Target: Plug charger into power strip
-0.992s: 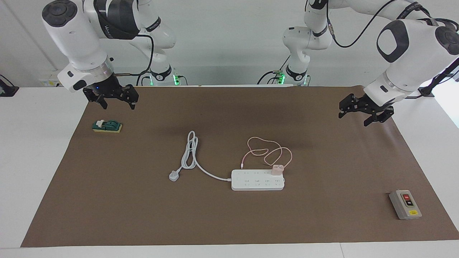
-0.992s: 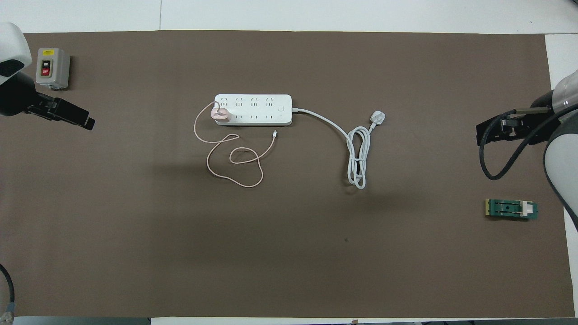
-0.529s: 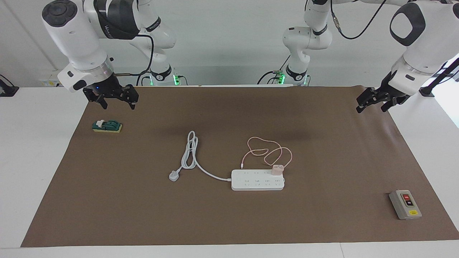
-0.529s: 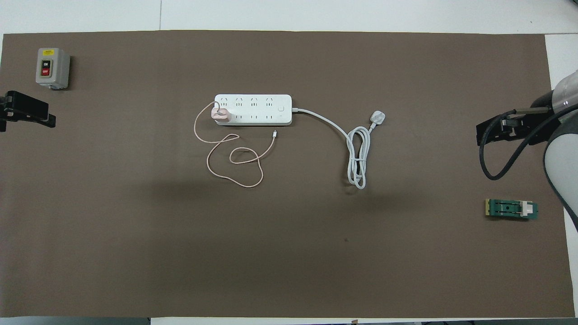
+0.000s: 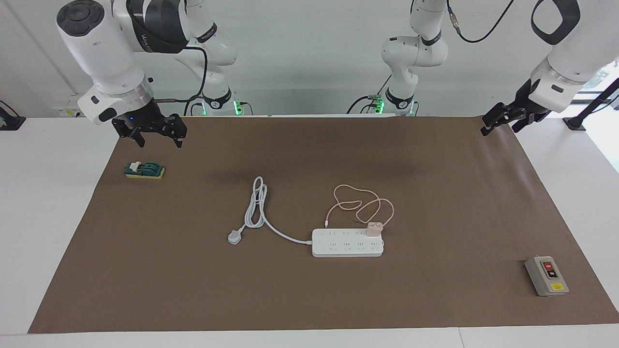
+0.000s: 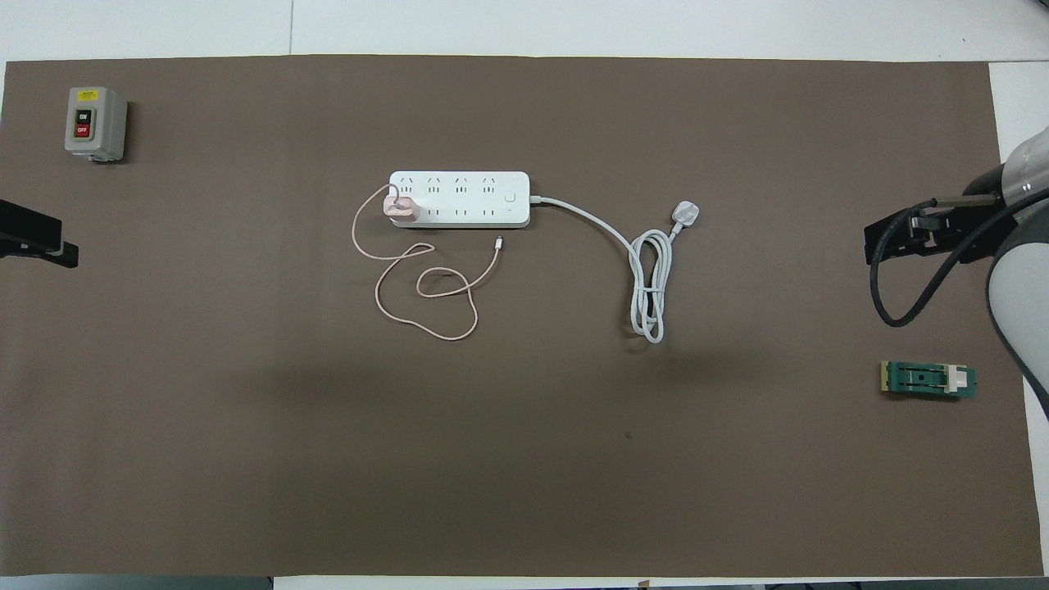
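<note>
Facing view: brown mat [image 5: 435, 290] covering the white table. Lower centre of frame, white power strip [image 5: 347, 242] lying flat, its thick white cord [image 5: 261, 203] looped toward centre left and ending in a white three-pin plug [image 5: 234, 237]. Pink charger [image 5: 374, 228] seated on the strip's upper row at its end toward the frame's right; thin pink cable [image 5: 360, 205] coiled loosely just above. Grey switch box [image 5: 546, 276] with red and black buttons, lower right. Green and yellow knife switch [image 5: 144, 170], left of frame. Right gripper [image 5: 154, 134], upper left, raised over the mat just above the knife switch, fingers spread, holding nothing. Left gripper [image 5: 503, 121], upper right, over the mat's corner, fingers spread, empty. Overhead view: power strip [image 6: 459, 198] upper centre, charger [image 6: 401, 209] on its lower row at the frame-left end, pink cable [image 6: 426, 295] looped below, white cord [image 6: 647, 287] and plug [image 6: 686, 215] to the right. Switch box [image 6: 95, 123] upper left; knife switch [image 6: 928, 380] right of frame. Left gripper [image 6: 37, 239] at the left edge; right gripper [image 6: 910, 238] at the right edge, clear of all items.
</note>
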Robot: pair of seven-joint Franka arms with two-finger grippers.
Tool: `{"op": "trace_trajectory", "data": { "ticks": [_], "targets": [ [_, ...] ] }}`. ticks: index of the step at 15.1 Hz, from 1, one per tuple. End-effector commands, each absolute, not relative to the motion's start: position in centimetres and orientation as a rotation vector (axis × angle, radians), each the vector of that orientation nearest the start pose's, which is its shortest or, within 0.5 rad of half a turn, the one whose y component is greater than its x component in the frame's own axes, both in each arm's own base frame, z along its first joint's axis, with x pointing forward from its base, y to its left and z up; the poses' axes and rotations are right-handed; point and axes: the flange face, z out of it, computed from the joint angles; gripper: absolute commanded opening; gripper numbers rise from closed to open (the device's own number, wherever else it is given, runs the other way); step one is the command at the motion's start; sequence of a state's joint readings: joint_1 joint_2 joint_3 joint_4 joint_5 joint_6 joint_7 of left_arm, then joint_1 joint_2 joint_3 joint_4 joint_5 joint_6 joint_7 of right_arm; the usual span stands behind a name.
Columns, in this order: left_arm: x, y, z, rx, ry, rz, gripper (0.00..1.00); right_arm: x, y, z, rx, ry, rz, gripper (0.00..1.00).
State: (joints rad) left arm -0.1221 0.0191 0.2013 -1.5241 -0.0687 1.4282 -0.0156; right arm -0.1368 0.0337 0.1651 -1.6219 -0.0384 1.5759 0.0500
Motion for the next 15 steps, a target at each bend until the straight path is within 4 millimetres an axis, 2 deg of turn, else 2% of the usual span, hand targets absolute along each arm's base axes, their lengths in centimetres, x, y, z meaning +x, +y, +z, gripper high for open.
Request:
{"op": "trace_trajectory", "data": {
  "ticks": [1,3,4,6,9,10,12,15],
  "targets": [
    [50.7,4.2,62.7,-3.204,-0.17,0.193,1.0,55.4,0.9,58.4,-3.159,0.057,0.125,1.0],
    [51.0,2.8,62.6,-3.197,-0.142,0.192,1.0,55.4,0.9,58.4,-3.159,0.057,0.125,1.0],
    [51.4,2.9,62.7,-3.199,-0.15,0.165,1.0,55.4,1.0,58.4,-3.159,0.054,0.125,1.0],
    [53.1,2.8,61.4,-3.188,-0.152,0.19,1.0,55.4,0.9,58.4,-3.159,0.057,0.125,1.0],
    [53.4,2.3,61.0,-3.183,-0.135,0.205,1.0,55.4,0.9,58.4,-3.158,0.057,0.127,1.0],
    [53.9,2.1,60.4,-3.179,-0.131,0.231,1.0,55.4,1.0,58.4,-3.159,0.054,0.125,1.0],
    [54.1,0.8,60.0,-3.177,-0.097,0.247,1.0,55.4,0.9,58.4,-3.158,0.057,0.127,1.0],
    [54.3,0.9,60.1,-3.173,-0.094,0.244,1.0,55.4,0.9,58.4,-3.159,0.057,0.125,1.0]
  ]
}}
